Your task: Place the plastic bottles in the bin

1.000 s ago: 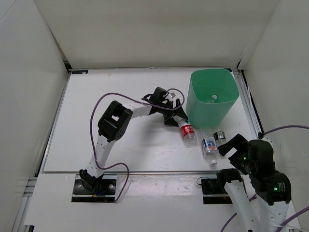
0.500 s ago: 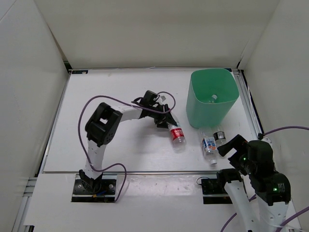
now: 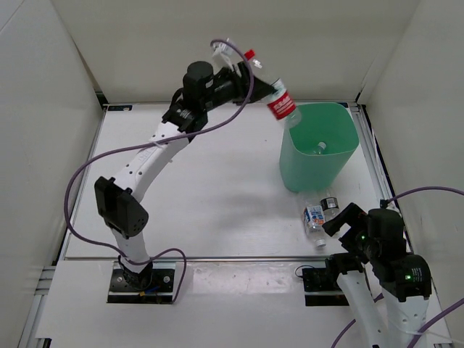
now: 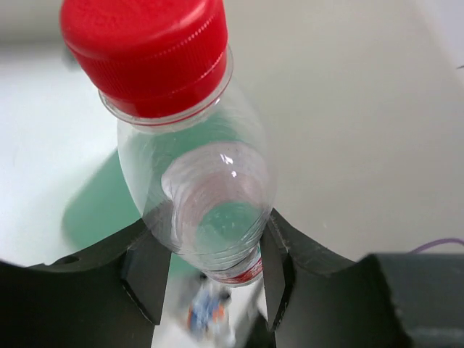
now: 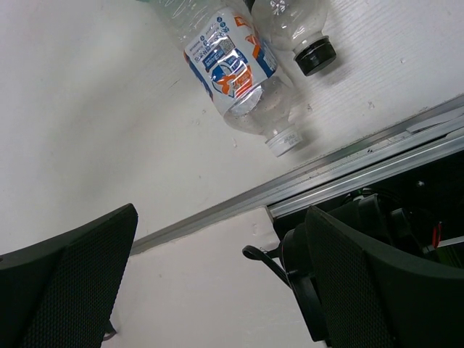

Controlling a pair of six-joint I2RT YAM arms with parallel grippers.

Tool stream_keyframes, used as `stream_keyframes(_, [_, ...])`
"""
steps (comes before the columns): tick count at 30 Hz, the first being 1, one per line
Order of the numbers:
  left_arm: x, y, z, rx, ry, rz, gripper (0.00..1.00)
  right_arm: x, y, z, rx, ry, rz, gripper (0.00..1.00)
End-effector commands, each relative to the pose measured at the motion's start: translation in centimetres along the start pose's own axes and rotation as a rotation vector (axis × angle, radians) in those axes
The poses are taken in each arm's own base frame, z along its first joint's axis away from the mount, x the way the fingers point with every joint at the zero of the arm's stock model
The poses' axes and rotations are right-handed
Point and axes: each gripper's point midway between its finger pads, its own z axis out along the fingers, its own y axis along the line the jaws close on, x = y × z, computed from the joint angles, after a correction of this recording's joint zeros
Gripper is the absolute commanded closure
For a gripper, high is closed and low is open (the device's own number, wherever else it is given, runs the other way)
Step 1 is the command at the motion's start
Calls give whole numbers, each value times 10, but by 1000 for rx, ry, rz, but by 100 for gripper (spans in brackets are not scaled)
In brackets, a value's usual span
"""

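High over the back of the table, my left gripper (image 3: 261, 80) is shut on the red-capped bottle (image 3: 280, 103). The bottle hangs tilted, its base just above the left rim of the mint-green bin (image 3: 304, 170). In the left wrist view both fingers (image 4: 148, 279) press the clear body (image 4: 206, 181), with green bin (image 4: 90, 210) below. A white-capped bottle (image 3: 320, 147) lies inside the bin. The blue-white labelled bottle (image 3: 314, 217) (image 5: 235, 72) and the short black-capped bottle (image 3: 330, 204) (image 5: 301, 32) lie on the table in front of the bin. My right gripper (image 3: 341, 223) (image 5: 217, 268) stands open and empty beside them.
White walls enclose the table on three sides. A metal rail (image 5: 348, 185) runs along the table's near edge, just under my right gripper. The left arm's purple cable (image 3: 94, 163) loops over the left half of the table.
My left gripper closed on the red-capped bottle on the table, then lifted it up and back to the bin's left rim. The right arm has barely moved.
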Motion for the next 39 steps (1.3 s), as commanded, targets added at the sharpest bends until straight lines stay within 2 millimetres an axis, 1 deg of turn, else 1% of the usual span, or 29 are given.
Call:
stream_keyframes(1, [-16, -35, 32, 36, -86, 173, 47, -6, 1, -1, 6, -11, -27, 0])
stream_keyframes(2, [-11, -43, 42, 53, -85, 196, 47, -10, 5, -6, -9, -28, -26, 0])
stream_keyframes(3, [-2, -29, 63, 28, -76, 197, 47, -13, 5, -8, -8, -42, -26, 0])
stream_keyframes(4, [-13, -47, 68, 59, -112, 222, 47, -13, 5, -8, -7, -42, -35, 0])
stream_keyframes(5, [-5, -56, 77, 76, -111, 236, 46, -16, 5, -14, -8, -58, -34, 0])
stream_keyframes(7, [-1, -58, 98, 77, -130, 246, 46, -18, 2, -17, 6, -71, -34, 0])
stream_keyframes(8, [9, -66, 106, 90, -126, 255, 44, -17, -1, -17, 19, -69, -25, 0])
stream_keyframes(10, [20, -65, 121, 89, -125, 262, 40, -18, -3, -19, 14, -98, -14, 0])
stream_keyframes(12, [34, -64, 130, 86, -109, 258, 35, -20, -1, -23, 0, -112, -13, 0])
stream_keyframes(14, [39, -54, 133, 58, -104, 253, 34, -21, 2, -29, -18, -116, -13, 0])
stream_keyframes(16, [51, -51, 134, 49, -78, 248, 26, -21, 2, -32, -20, -118, -12, 0])
stream_keyframes(18, [51, -54, 130, 38, -85, 273, 19, -20, 1, -33, -26, -125, -12, 0])
stream_keyframes(19, [46, -55, 127, 23, -102, 282, 15, -20, 1, -33, -27, -125, -12, 0])
stream_keyframes(20, [38, -64, 119, 33, -115, 284, 11, -23, 3, -33, -34, -134, -25, 0])
stream_keyframes(21, [29, -69, 113, 28, -139, 310, 0, -23, 3, -31, -33, -134, -34, 0])
stream_keyframes(22, [30, -75, 108, 24, -138, 321, 0, -24, 4, -27, -27, -128, -35, 0])
stream_keyframes(23, [17, -83, 94, 13, -170, 335, 0, -24, 5, -23, -27, -115, -51, 0])
stream_keyframes(25, [6, -90, 78, 0, -195, 365, 0, -19, 4, -8, 24, -44, -56, 0])
stream_keyframes(26, [-10, -106, 57, 8, -235, 378, 0, -18, 3, -2, 43, -23, -57, 0])
stream_keyframes(27, [-1, -95, 51, -29, -208, 382, 0, -18, 6, 7, 67, 20, -59, 0])
stream_keyframes(29, [1, -96, 30, -61, -209, 415, 0, -22, 11, 17, 89, 42, -39, 0])
stream_keyframes(30, [2, -94, 5, -105, -222, 419, 0, -24, 13, 25, 112, 68, -40, 0])
stream_keyframes(32, [10, -87, -20, -149, -217, 416, 0, -28, 17, 35, 125, 82, -41, 1])
stream_keyframes(33, [17, -76, -47, -192, -218, 414, 0, -32, 21, 45, 131, 89, -41, 3])
stream_keyframes(35, [33, -63, -73, -235, -205, 391, 0, -35, 27, 54, 135, 101, -49, 3])
stream_keyframes(36, [22, -69, -104, -241, -261, 376, 0, -39, 32, 62, 131, 111, -48, 3])
stream_keyframes(37, [50, -40, -112, -301, -207, 366, 0, -37, 33, 68, 133, 128, -62, 3])
stream_keyframes(38, [55, -33, -124, -320, -211, 334, 0, -39, 35, 72, 134, 130, -62, 3])
stream_keyframes(39, [65, -21, -147, -354, -211, 321, 0, -38, 39, 80, 131, 142, -77, 3])
